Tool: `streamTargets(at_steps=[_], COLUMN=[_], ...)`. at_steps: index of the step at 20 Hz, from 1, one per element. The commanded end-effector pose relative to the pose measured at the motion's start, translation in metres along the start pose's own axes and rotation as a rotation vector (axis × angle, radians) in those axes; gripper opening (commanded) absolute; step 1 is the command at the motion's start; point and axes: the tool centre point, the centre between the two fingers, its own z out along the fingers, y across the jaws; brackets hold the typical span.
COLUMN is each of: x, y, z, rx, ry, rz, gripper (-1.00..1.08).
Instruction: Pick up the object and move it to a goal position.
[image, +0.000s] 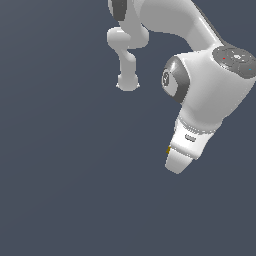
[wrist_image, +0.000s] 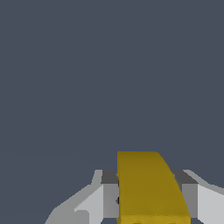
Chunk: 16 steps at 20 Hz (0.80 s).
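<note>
Exterior view: one white Panda arm with grey joint caps (image: 200, 75) reaching down from the upper right of the frame toward a plain slate-blue ground (image: 65, 190). White gripper (image: 175, 162) at the arm's lower end, a finger visible below the hand body from this side. Small mustard-yellow blocky object (image: 168, 149) shows only as a sliver at the gripper's edge on the exterior view's left. Ground lies open on all sides of the gripper.

Wrist view: mustard-yellow blocky object (wrist_image: 148, 188) sits between the two grey finger pads (wrist_image: 110, 192), both pressed against its flat sides; gripper (wrist_image: 151, 197) is clamped on it. Its far edge juts beyond the fingertips. Uniform ground beyond.
</note>
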Motion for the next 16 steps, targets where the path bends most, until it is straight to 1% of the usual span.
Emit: streamTargets(at_steps=[1,9,16], x=[0.007,0.025,0.035], y=[0.005,0.018,0.025], z=[-0.008,-0.029,-0.039], rx=[0.0,-0.001,-0.001], ry=[0.0,-0.001,-0.001], rz=[0.0,0.0,0.0], gripper=[-1.0,-1.0,-1.0])
